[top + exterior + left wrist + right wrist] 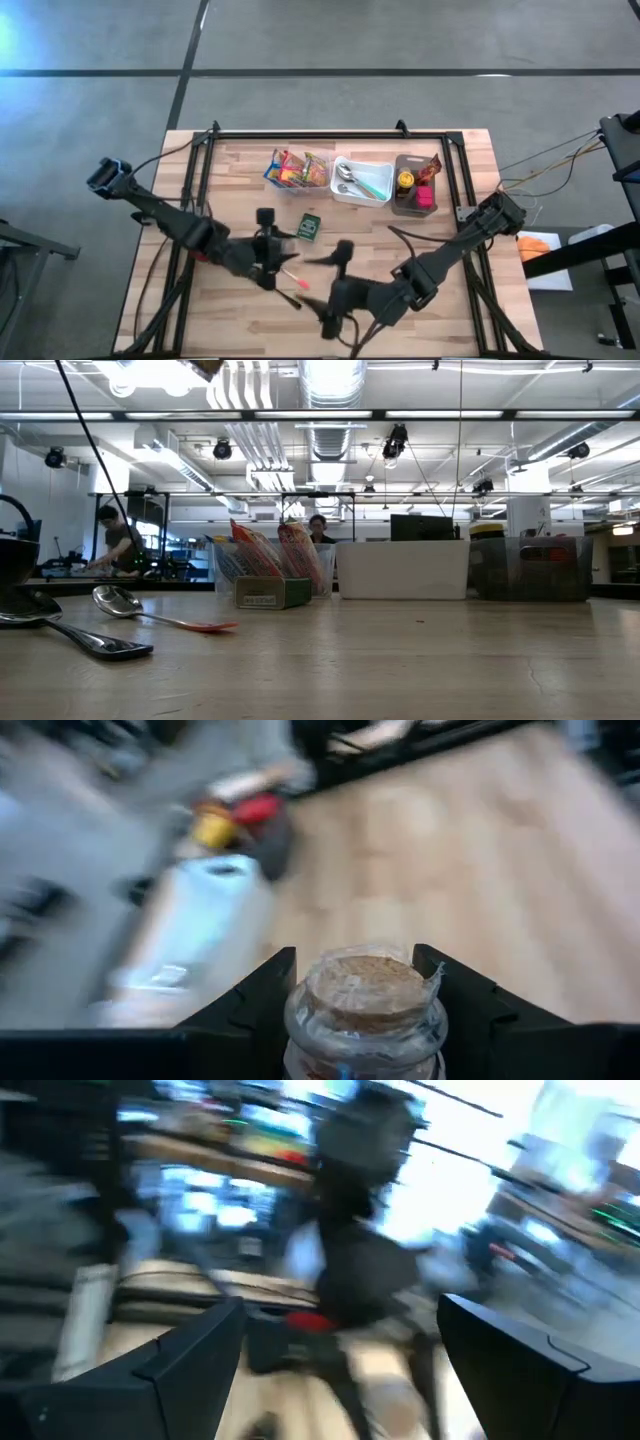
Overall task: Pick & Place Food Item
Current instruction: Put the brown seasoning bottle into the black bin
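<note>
Jar (365,1020) upright, cork up, grasped by left fingers (255,995), right fingers (190,1355) spread, empty.

Overhead, table-level and two wrist cameras

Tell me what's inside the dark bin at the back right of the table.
In the dark bin, the high view shows a yellow-lidded jar, a pink item and an orange packet. Anything beneath them is covered.
</note>
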Tool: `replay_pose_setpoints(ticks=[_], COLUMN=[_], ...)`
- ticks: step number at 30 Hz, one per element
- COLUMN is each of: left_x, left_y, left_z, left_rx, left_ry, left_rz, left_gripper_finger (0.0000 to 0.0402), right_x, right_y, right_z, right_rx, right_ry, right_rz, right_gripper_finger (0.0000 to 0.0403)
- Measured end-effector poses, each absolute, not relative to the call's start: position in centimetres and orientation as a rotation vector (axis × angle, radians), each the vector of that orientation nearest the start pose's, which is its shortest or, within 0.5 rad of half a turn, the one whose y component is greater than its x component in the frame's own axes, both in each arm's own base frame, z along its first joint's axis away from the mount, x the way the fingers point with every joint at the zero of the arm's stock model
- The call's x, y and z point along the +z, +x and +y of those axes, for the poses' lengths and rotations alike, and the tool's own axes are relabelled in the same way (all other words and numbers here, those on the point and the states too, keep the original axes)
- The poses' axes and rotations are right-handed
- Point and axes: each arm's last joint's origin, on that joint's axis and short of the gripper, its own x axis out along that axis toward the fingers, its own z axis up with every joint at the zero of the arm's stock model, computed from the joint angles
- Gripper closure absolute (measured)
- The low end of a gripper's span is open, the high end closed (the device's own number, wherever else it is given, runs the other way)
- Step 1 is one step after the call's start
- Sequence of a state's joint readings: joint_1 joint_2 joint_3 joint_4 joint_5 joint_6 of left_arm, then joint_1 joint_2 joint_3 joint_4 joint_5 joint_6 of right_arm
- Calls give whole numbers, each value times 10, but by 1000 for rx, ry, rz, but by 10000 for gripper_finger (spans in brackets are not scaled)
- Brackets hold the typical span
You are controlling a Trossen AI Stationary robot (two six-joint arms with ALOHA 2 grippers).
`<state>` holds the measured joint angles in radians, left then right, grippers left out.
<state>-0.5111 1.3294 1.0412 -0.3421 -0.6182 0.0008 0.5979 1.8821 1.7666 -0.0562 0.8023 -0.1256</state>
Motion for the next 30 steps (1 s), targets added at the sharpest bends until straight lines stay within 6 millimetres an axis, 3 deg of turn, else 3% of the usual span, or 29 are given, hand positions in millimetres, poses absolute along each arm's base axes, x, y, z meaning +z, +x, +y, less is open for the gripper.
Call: replay_pose_setpoints(ticks=[4, 10, 20, 30], left_x=[298, 306, 310, 314], left_y=[245, 240, 242, 251], left_z=[-139, -151, -147, -134], left_rx=[237, 343, 331, 282], left_ry=[497, 674, 708, 686], left_rz=[470, 401, 401, 412], left_gripper_finger=[231, 231, 231, 231], right_x=[370, 370, 372, 370], right_y=[371, 385, 405, 406], right_z=[223, 197, 148, 138], right_rx=[-391, -473, -465, -455], right_ry=[-135, 76, 431, 571], right_rz=[126, 81, 119, 181], right_gripper_finger=[74, 74, 74, 74])
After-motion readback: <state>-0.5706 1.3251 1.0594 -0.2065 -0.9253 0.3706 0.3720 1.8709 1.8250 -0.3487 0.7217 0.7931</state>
